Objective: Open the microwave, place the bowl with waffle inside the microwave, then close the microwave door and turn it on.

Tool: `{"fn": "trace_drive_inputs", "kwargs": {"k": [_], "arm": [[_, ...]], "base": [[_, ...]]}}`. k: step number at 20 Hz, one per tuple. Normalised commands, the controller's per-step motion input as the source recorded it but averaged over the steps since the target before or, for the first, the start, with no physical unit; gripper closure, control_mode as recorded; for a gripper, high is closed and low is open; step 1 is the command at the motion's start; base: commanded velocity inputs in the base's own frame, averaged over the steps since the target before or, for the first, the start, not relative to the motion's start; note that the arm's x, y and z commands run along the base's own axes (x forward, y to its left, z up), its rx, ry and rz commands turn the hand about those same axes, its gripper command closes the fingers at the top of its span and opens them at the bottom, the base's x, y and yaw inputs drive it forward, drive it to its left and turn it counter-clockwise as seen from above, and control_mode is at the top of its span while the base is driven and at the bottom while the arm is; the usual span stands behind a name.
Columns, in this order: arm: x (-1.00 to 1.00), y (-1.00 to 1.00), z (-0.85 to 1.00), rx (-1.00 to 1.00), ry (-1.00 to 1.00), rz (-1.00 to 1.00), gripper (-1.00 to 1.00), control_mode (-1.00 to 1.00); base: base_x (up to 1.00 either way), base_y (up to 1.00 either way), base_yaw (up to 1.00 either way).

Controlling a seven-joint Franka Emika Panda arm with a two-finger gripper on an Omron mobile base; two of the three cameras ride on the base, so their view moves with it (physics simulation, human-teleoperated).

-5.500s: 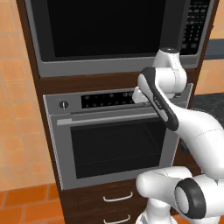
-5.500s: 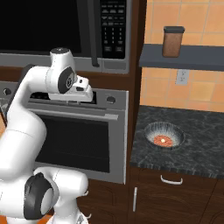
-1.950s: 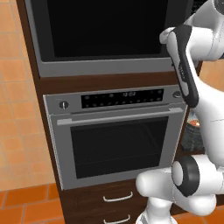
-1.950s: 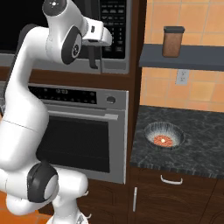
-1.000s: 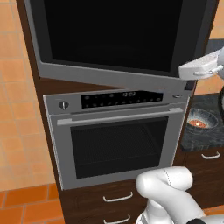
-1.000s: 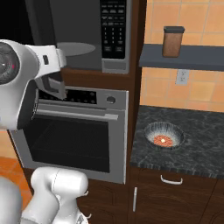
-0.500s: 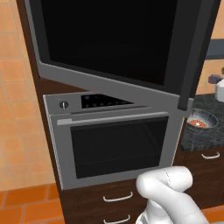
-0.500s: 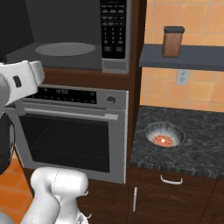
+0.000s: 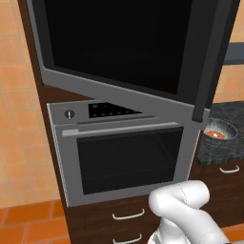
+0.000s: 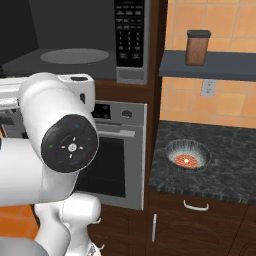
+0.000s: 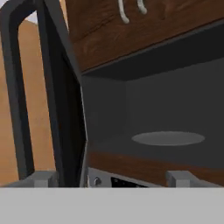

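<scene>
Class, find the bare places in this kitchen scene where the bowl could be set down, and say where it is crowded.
The microwave cavity is bare: its floor around the pale turntable disc, between the open microwave door and the keypad. The dark counter is free right of the bowl with waffle. The shelf beside the jar is narrow.

Base views flank oven (image 9: 124, 157), hand view near microwave (image 11: 166, 127) interior

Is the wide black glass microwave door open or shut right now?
Open. The black glass microwave door is swung out, and the grey cavity with its round turntable is exposed.
</scene>
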Motion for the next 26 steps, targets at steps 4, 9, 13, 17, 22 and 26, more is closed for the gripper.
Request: {"fn": "trace_drive_inputs", "kwargs": {"k": [4,9,13,17,22,26], "arm": [[0.93,0.00,-0.28,0.12,0.01,0.41,-1.00,-1.00],[0.66,0.25,-0.09,0.05,0.00,0.28,-1.00,-1.00],[0.34,0.68,-0.05,0.00,0.00,0.09,-1.00,-1.00],[-0.02,0.57,0.00,0.00,0.00,0.03,-1.00,-1.00],[-0.49,0.50,0.00,0.00,0.00,0.14,-1.00,-1.00],[-0.93,0.57,0.00,0.00,0.00,0.25,-1.00,-1.00]], "base": [[0.00,0.00,0.00],[0.00,0.00,0.00],[0.00,0.00,0.00],[0.00,0.00,0.00],[0.00,0.00,0.00],[0.00,0.00,0.00]]}}
